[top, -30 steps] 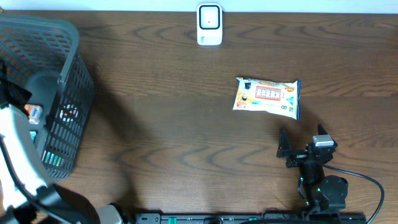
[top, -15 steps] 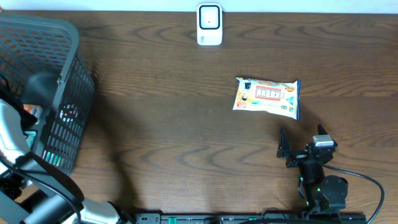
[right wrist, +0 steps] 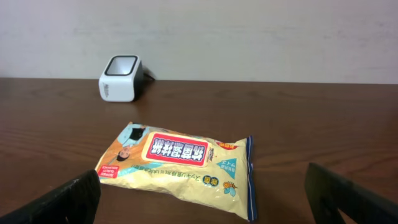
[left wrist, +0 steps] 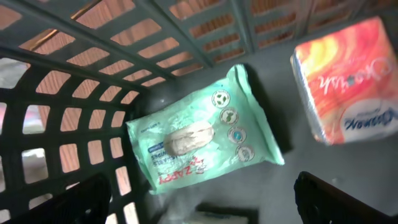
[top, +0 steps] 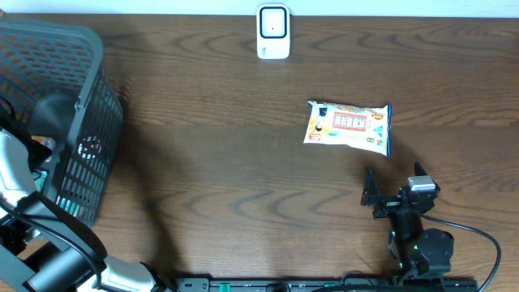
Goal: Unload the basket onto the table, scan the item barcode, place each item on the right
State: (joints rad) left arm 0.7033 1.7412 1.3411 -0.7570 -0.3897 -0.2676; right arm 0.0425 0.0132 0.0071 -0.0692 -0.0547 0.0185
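Left gripper [left wrist: 202, 199] gapes wide above the green packet [left wrist: 202, 134]; right gripper [right wrist: 208, 196] gapes before the yellow packet [right wrist: 180, 165].

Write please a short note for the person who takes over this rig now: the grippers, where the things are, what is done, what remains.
Left gripper: open, empty, inside the basket, above the green packet. An orange tissue pack lies beside that packet.
Right gripper: open, empty, raised over the near side of the table, facing the yellow packet.
Scanner: upright at the far table edge.
Done: the yellow packet lies flat outside the basket; whether it was scanned cannot be told.
Left: probably grasp the green packet and show its barcode to the scanner.
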